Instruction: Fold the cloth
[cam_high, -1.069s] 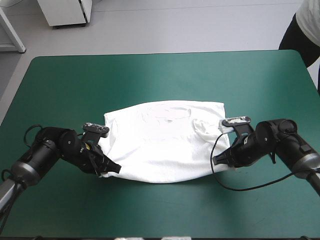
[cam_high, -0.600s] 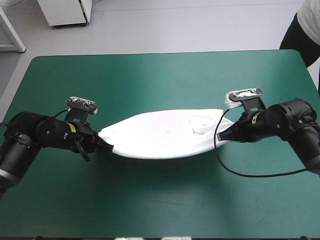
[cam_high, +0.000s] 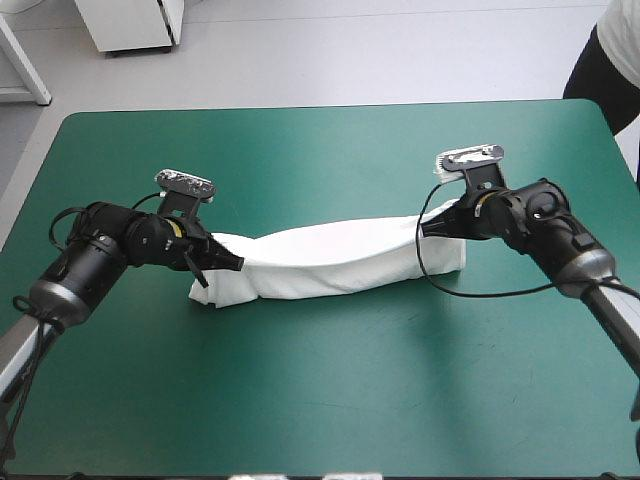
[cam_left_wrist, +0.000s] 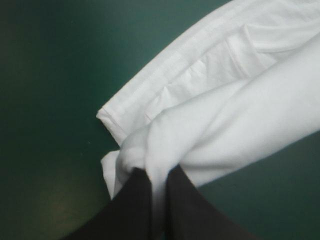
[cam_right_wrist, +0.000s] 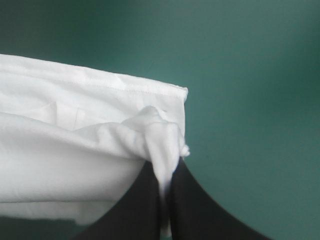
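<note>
In the high view, the T-shirt is seen as a long folded band across the middle of the counter, each end pinched by the left gripper and the right gripper. In the left wrist view, layered hems are shown flat on the teal-green cover. In the right wrist view, a stitched edge is seen beyond the bunched cloth.

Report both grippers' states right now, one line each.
Left gripper: shut on one bunched end of the white short-sleeved T-shirt, which lies as a long folded band.
Right gripper: shut on the T-shirt's other end.
</note>
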